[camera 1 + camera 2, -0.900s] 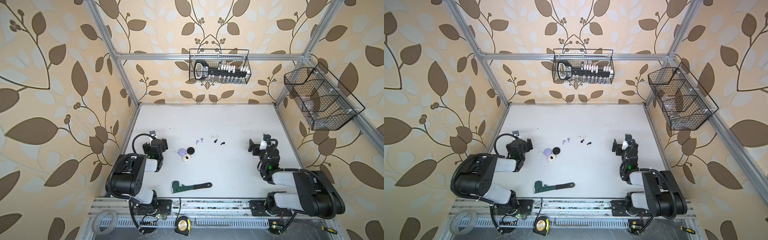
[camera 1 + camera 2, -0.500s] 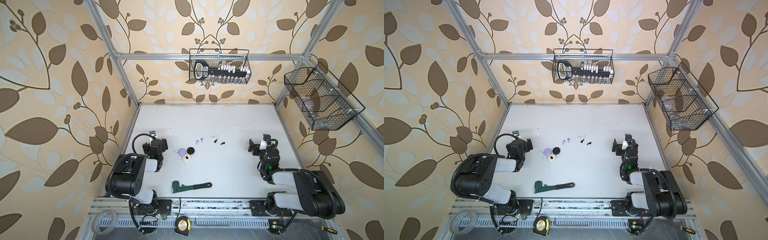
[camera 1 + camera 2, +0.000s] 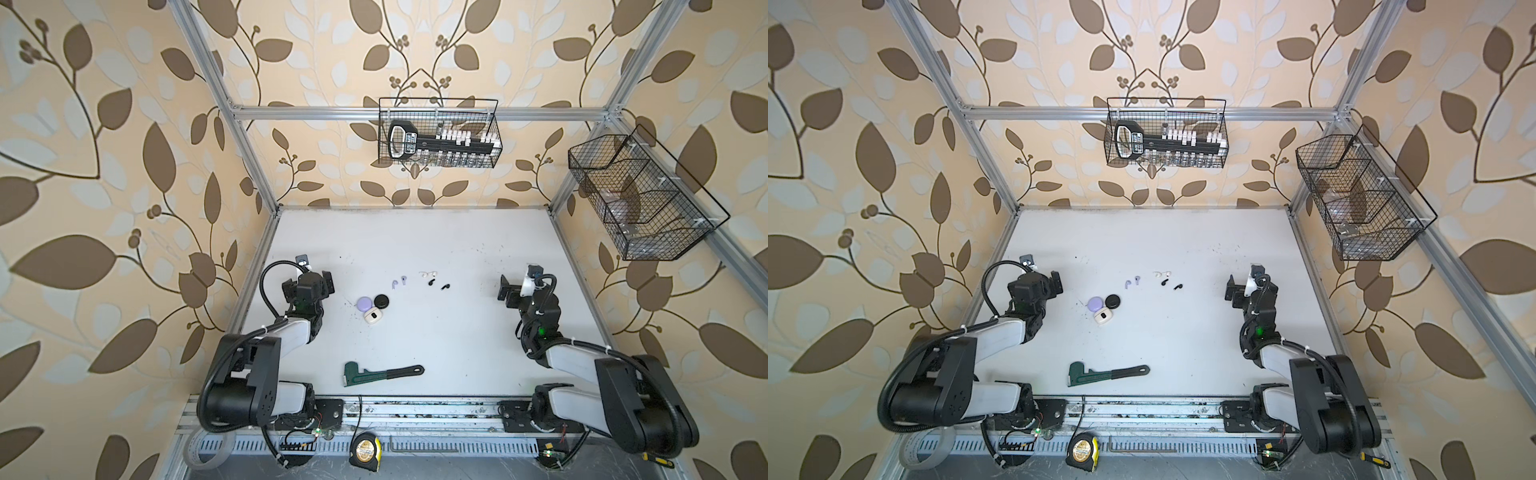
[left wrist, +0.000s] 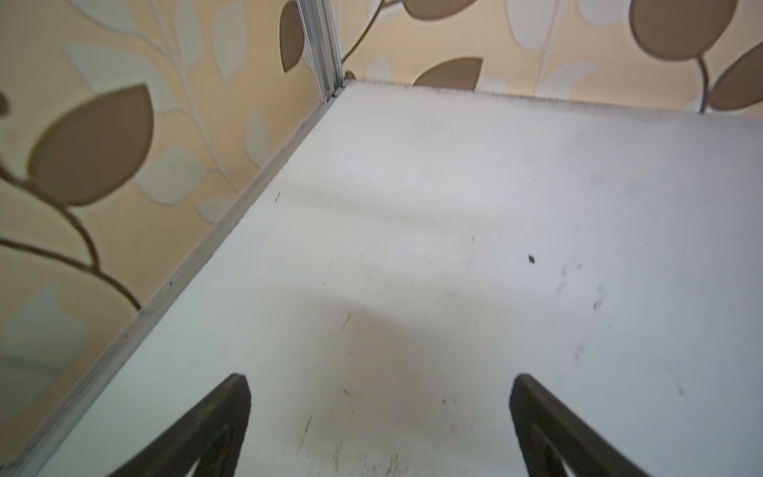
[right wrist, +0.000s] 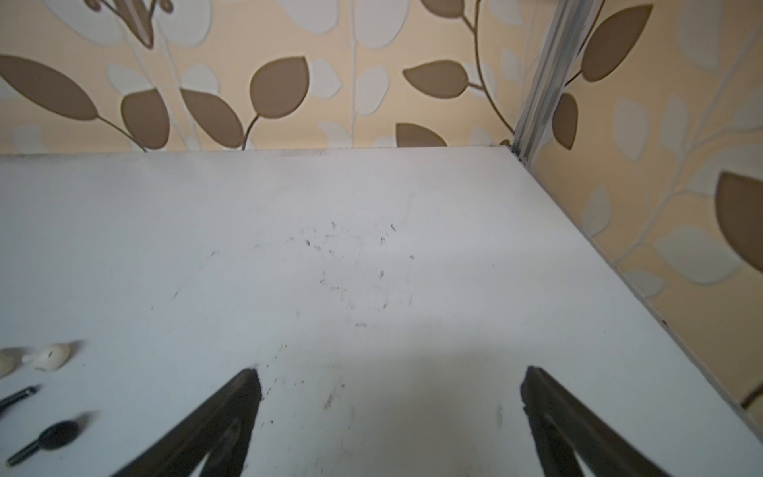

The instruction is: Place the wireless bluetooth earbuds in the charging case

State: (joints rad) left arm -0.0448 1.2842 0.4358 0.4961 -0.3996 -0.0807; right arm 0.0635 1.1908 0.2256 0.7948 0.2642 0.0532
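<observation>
Three pairs of earbuds lie in a row mid-table in both top views: lilac [image 3: 397, 281] [image 3: 1131, 281], white [image 3: 428, 273] [image 3: 1162, 274], black [image 3: 438, 284] [image 3: 1171, 284]. In front of them sit three small charging cases: lilac [image 3: 365, 303], black [image 3: 381, 301] and white [image 3: 371, 316]. My left gripper [image 3: 313, 282] [image 4: 380, 384] hovers open left of the cases, over bare table. My right gripper [image 3: 509, 291] [image 5: 390, 378] stands open right of the earbuds, with nothing between its fingers. The right wrist view catches a white earbud [image 5: 51, 357] and a black earbud [image 5: 58, 435] at its edge.
A green-headed pipe wrench [image 3: 380, 372] lies near the table's front edge. A tape measure [image 3: 365, 449] and a hex key [image 3: 424, 446] rest on the front rail. Wire baskets hang on the back wall [image 3: 438, 133] and the right wall [image 3: 640, 195].
</observation>
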